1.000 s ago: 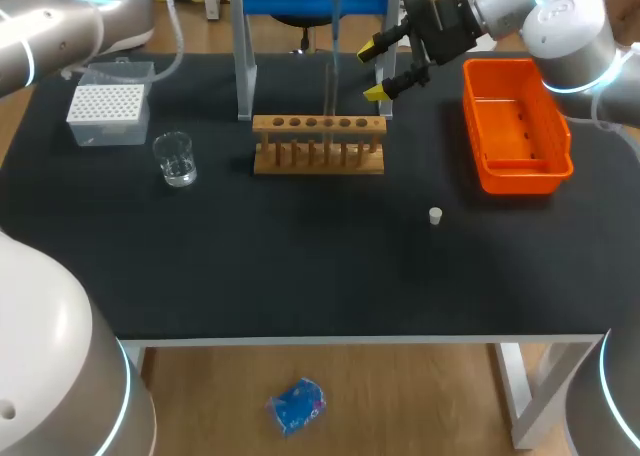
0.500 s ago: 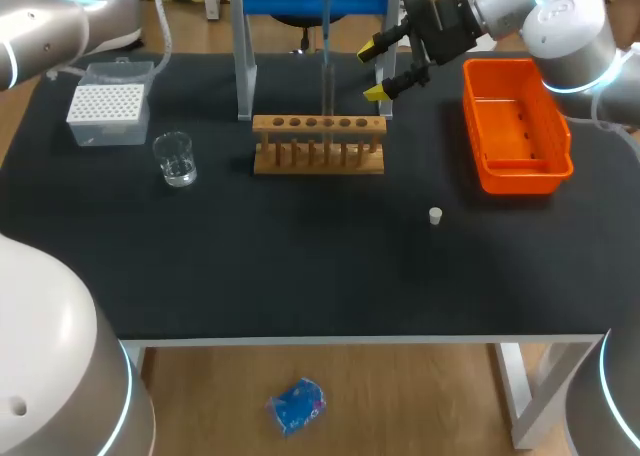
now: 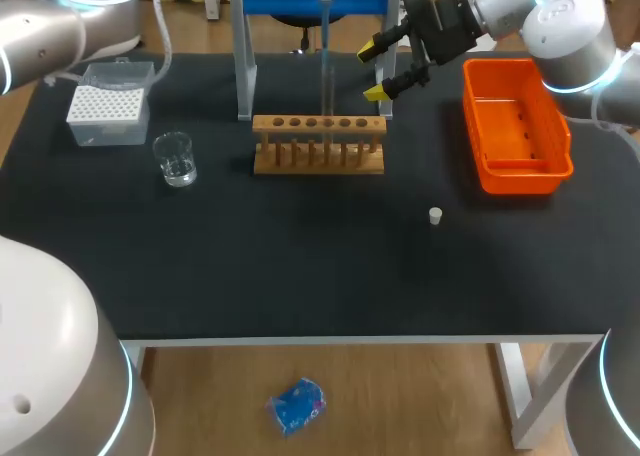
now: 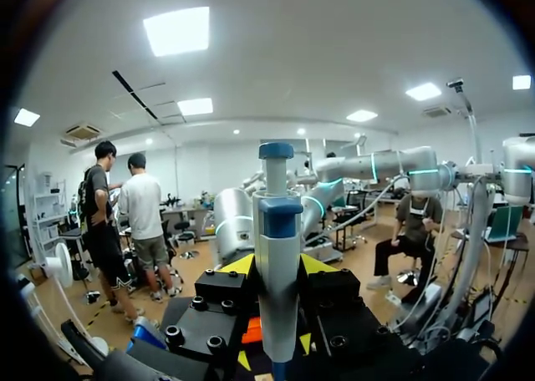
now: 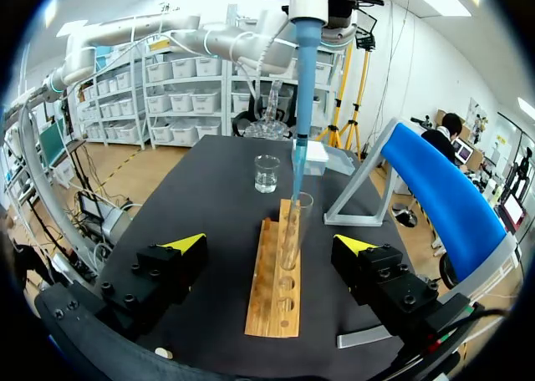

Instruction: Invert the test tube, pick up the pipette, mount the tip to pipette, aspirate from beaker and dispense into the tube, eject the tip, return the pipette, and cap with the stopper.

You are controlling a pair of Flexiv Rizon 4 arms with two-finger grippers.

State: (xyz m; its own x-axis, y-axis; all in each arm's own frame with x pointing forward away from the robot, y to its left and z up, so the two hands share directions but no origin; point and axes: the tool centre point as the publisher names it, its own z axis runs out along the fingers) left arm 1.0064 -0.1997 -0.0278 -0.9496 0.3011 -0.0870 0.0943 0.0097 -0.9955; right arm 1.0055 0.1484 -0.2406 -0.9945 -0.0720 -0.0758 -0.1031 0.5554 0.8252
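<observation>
left gripper [image 4: 276, 268] pinching pipette [image 4: 277, 222] above test tube [image 5: 294, 231] | right gripper [image 3: 377, 69] spread, 1 o'clock of rack [image 3: 318, 144] | orange bin [image 3: 515, 126] 3 o'clock | stopper [image 3: 435, 215] 4 o'clock

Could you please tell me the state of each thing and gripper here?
test tube: upright in rack, uncapped
pipette: held upright, tip mounted, its end at the test tube's mouth
left gripper: shut on pipette
right gripper: open, holding nothing
stopper: loose on table
beaker: upright
</observation>
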